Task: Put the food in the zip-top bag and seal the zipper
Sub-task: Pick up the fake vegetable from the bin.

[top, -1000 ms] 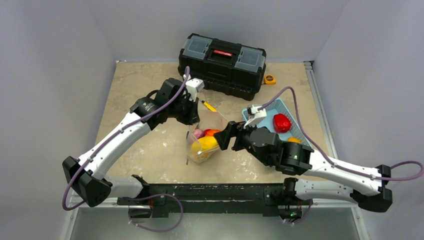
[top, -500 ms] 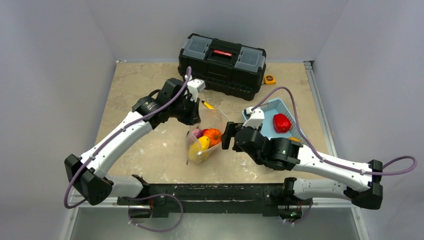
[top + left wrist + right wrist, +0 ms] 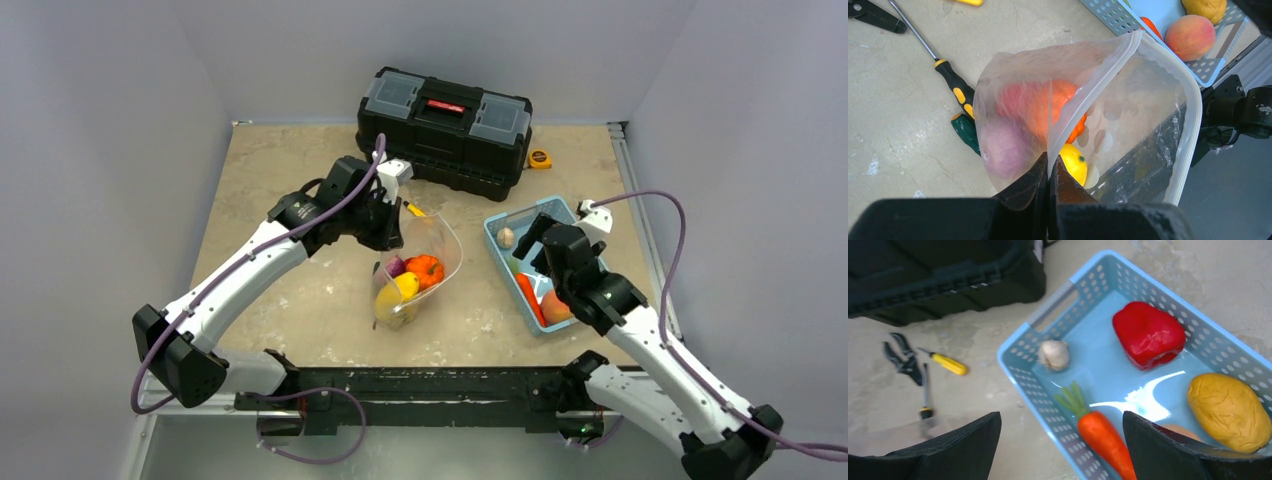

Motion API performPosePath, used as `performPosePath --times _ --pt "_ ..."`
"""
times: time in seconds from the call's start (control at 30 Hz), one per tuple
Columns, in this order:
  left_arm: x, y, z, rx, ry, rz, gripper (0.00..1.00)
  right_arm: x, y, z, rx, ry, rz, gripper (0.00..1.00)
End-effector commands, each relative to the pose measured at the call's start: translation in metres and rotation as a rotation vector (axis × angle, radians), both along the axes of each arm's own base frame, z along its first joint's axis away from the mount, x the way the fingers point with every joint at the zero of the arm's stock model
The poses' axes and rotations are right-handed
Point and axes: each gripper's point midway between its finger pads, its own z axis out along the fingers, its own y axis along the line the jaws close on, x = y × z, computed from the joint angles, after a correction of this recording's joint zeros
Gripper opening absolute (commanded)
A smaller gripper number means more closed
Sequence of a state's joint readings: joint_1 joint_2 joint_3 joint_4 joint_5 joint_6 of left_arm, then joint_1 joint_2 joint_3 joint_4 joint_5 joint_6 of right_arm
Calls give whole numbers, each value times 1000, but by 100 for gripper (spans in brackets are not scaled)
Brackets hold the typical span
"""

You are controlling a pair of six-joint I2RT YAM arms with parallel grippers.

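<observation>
Left gripper (image 3: 1048, 167) is pinched shut on the far-left rim of the zip-top bag (image 3: 1128, 100) and holds it up with the mouth gaping. The zipper (image 3: 1195, 115) is unsealed. The bag is mid-table, left of the blue basket (image 3: 1048, 305).

Food inside the bag:
- an orange pumpkin (image 3: 1070, 107)
- a yellow lemon (image 3: 1072, 164)
- a purple piece (image 3: 1005, 150), blurred through the plastic, so its kind is unclear

Right gripper (image 3: 1060, 425) hangs over the basket on the right, jaws wide, nothing between them.

Food in the basket:
- a red pepper (image 3: 1148, 335)
- a garlic (image 3: 1053, 354)
- a carrot (image 3: 1103, 437), its tip cut off at the frame bottom
- a potato (image 3: 1229, 412)
- a peach (image 3: 1189, 36), mostly hidden behind the right finger in the right wrist view

From the top view the pepper and potato are hidden under the right arm.

A green-handled screwdriver (image 3: 965, 131) is partly hidden behind the bag, and a black-and-yellow screwdriver (image 3: 954, 84) lies just beside it. Pliers (image 3: 902, 359) lie near them, small and blurry. A black toolbox (image 3: 445, 125) sits at the far edge, with a yellow tape measure (image 3: 540, 158) just right of it.
</observation>
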State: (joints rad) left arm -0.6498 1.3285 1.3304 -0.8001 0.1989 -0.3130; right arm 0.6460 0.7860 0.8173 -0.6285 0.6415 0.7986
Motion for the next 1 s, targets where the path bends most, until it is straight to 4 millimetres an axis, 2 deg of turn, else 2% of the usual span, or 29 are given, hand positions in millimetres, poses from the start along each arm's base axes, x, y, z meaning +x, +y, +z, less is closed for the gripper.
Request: performPosePath --times 0.0,0.2,0.4,0.5,0.67,0.97 --pt "5 -7 12 -43 -23 -4 0 26 13 -38 63 45 97 92" --pt "5 -8 10 -41 -16 -8 0 68 35 -61 209 36 219 89" --pt "4 -9 9 -41 -10 -13 0 103 27 -82 271 80 228 80" --pt "4 -10 9 -43 -5 -19 0 116 23 -99 269 115 231 72" --pt "4 -12 5 -40 8 -24 0 133 24 -118 270 132 254 64" --pt "4 -15 0 -36 30 -32 0 140 25 -144 276 169 249 62"
